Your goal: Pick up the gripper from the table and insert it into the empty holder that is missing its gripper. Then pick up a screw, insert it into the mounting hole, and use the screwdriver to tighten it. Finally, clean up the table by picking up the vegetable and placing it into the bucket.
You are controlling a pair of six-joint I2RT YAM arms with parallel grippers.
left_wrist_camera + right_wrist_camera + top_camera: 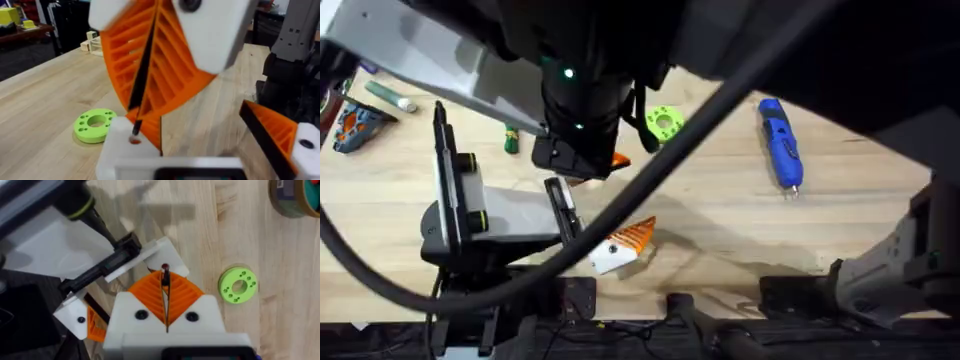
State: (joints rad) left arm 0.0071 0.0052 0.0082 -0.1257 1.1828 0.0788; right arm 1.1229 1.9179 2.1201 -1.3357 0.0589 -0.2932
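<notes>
The right arm rises dark and large under the overhead camera and reaches to the middle of the pale wooden table [720, 215]. Its gripper [165, 277], with white mounts and orange ribbed pads [170, 65], has the pads pressed together on a small dark screw with a reddish end [164, 269]. That screw's end sits at a hole in the holder [122, 150], a white wedge-shaped plastic mount with an orange pad visible behind it. The holder is one side of the left gripper [192, 130]. The twin mount [306, 150] carries an orange ribbed finger [272, 127] and stands well apart from the holder, so the left jaws are spread wide. A lime-green round disc with a centre hole [95, 125] lies on the wood just beside them. The blue pen-shaped electric screwdriver [780, 140] lies towards the right side, well clear of both grippers, its thin metal tip pointing towards the near edge. A small dark green toy vegetable [510, 138] lies left of the dark arm. The round tan-brown bucket [295, 197] stands beyond the disc.
</notes>
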